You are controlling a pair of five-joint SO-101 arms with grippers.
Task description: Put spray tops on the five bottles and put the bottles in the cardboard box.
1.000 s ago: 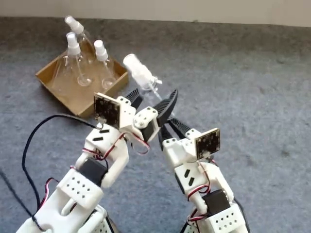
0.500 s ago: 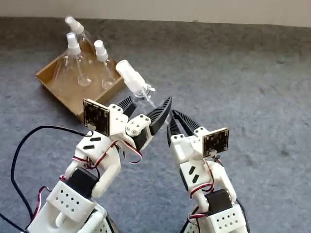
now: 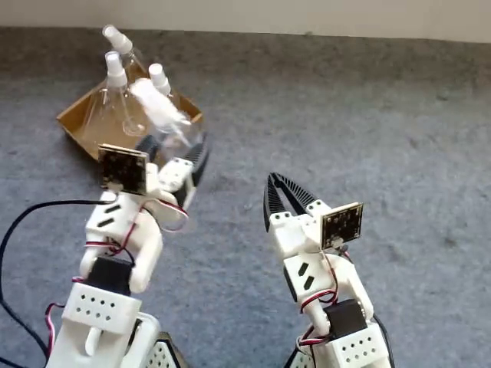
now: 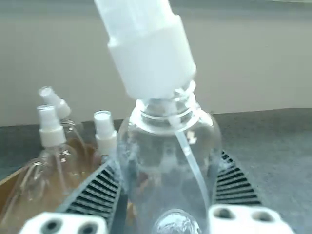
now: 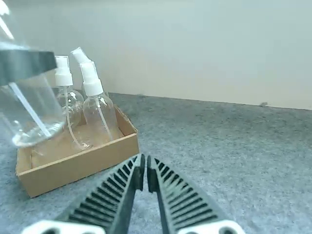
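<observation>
Left tool (image 3: 175, 147) swung boxward pinching one bottle (image 3: 165, 115), three bottles (image 3: 115, 96) boxed, right tool (image 5: 145, 162) closed

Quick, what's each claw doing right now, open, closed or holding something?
Left claw: closed on a spray bottle with its top on.
Right claw: closed, empty.

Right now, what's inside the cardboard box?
Three bottles with spray tops are in the cardboard box. A fourth bottle, held by the left gripper, covers part of the box floor, so I can't tell what lies there.
</observation>
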